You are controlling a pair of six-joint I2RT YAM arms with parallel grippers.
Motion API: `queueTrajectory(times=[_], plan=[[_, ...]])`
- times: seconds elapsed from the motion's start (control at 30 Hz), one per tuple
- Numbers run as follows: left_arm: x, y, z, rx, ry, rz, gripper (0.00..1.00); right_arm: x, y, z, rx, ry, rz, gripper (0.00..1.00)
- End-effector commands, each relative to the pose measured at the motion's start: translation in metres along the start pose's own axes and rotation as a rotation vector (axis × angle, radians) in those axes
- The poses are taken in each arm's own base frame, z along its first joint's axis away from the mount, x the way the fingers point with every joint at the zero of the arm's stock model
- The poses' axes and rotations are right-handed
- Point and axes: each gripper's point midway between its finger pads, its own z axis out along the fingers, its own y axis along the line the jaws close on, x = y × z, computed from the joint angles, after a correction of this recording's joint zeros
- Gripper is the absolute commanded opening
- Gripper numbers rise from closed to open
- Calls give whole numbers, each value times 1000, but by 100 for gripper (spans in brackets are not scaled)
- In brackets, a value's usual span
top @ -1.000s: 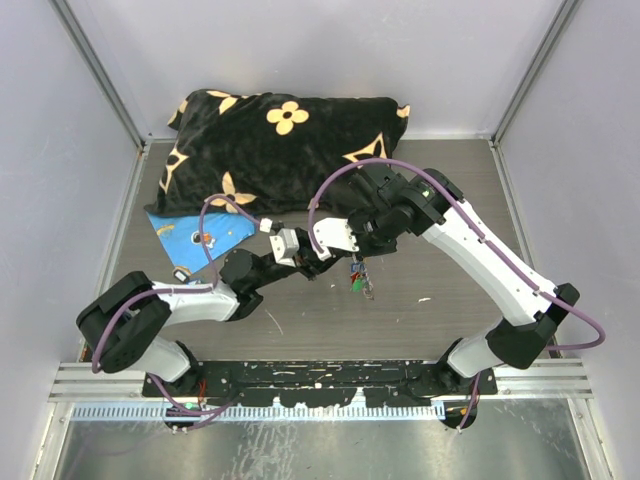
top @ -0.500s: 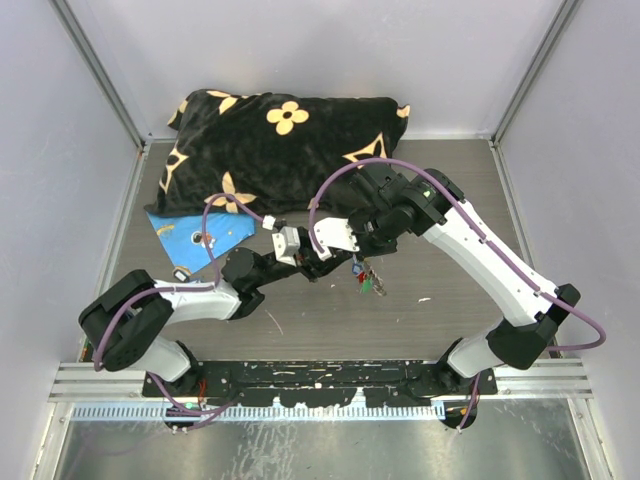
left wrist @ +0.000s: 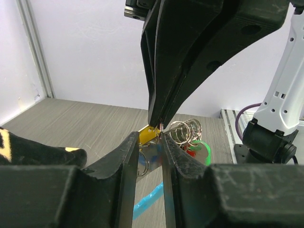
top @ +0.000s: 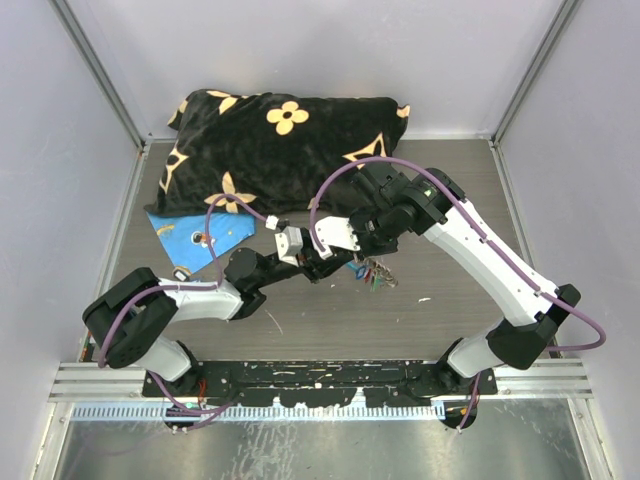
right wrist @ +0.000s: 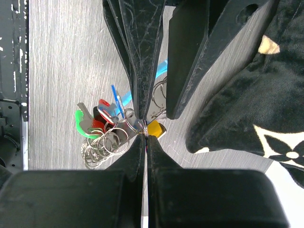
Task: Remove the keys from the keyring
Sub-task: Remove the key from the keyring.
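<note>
The keys (top: 377, 274) hang in a bunch above the table centre, with green (right wrist: 81, 124), red (right wrist: 102, 110) and blue (right wrist: 117, 100) heads. The keyring (right wrist: 102, 145) is a cluster of grey wire loops with a light-blue strip (left wrist: 147, 202) trailing below. My right gripper (right wrist: 145, 136) is shut, pinching a wire loop at its tips. My left gripper (left wrist: 149, 140) meets it tip to tip (top: 335, 266). Its jaws stand narrowly apart with the silver blade of a yellow-headed key (left wrist: 148, 134) clamped between them. The yellow head (right wrist: 154, 128) pokes out past the fingertips.
A black pillow (top: 280, 145) with tan flowers lies along the back of the table, close behind both grippers. A blue flat sheet (top: 195, 235) lies at the left, partly under the pillow. Grey walls enclose the table on three sides.
The bunch of keys has swung out to the right and spread. The left arm has shifted slightly right. Both grippers keep their hold.
</note>
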Motion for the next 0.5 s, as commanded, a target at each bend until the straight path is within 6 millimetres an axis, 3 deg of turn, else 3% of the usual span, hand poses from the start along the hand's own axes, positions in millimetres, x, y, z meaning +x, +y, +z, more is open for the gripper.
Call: queueTrajectory(times=[0.0,0.47], plan=[[-27,-5,13,27,-89,43,27,-15,-8,-16,71,-76,-27,1],[-26,-4,14,0,-92,64,27,-18,-9,-14,64,-94,-7,1]])
